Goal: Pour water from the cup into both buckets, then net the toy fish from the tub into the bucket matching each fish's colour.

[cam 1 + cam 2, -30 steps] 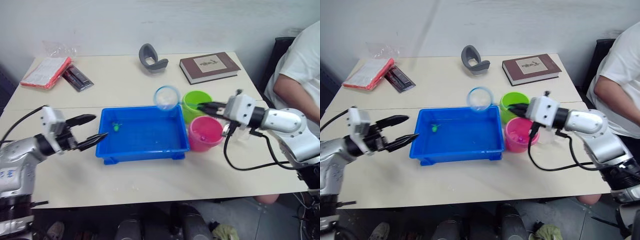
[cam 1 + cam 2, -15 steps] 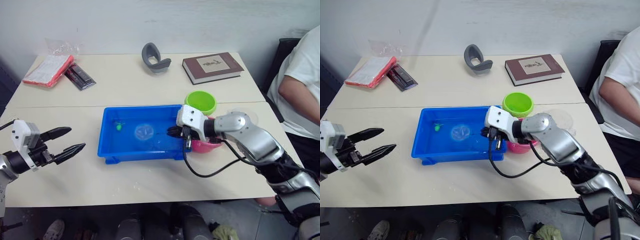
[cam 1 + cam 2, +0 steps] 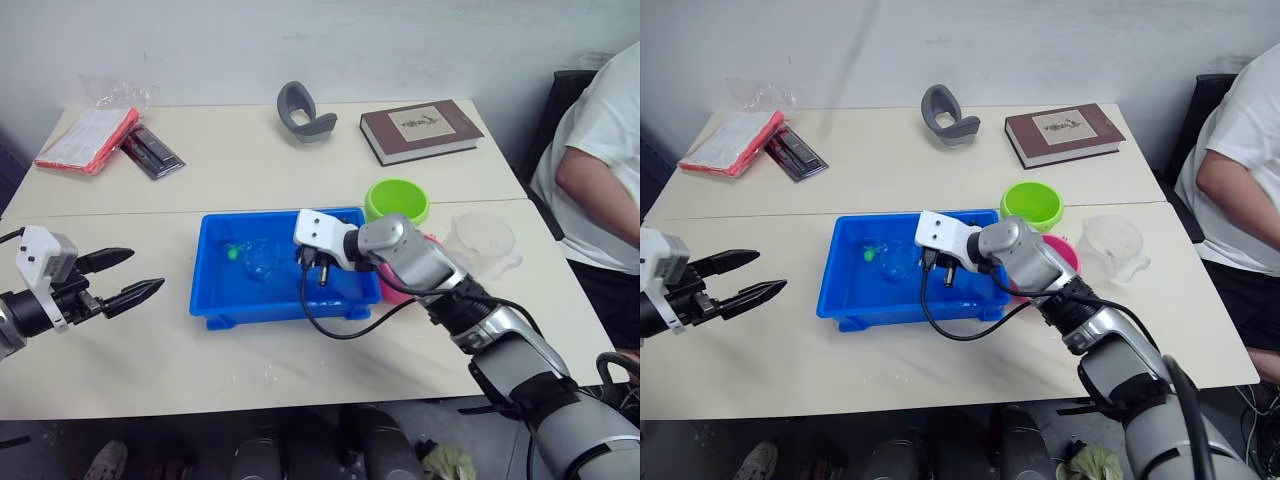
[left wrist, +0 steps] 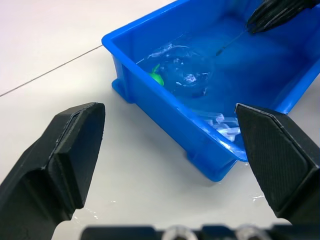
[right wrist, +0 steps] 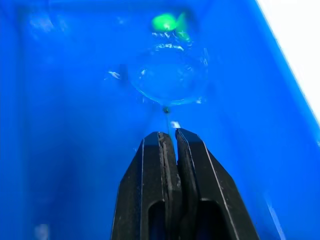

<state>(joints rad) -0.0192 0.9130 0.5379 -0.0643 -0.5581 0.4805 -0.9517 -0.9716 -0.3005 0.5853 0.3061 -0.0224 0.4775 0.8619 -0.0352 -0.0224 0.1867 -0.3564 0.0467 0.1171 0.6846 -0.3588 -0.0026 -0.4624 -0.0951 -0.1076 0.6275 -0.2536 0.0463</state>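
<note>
Inside the blue tub [image 3: 285, 300], the right gripper [image 5: 172, 145] pinches the net [image 5: 167, 77] by its handle, hoop beside a green toy fish [image 5: 165, 22]; the left gripper [image 3: 128, 275] hovers spread and empty.

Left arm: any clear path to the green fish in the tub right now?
Probably not cleanly. The left gripper is open beside the tub, but the net, held by the right gripper, sits right by the green fish, crowding that spot.
</note>
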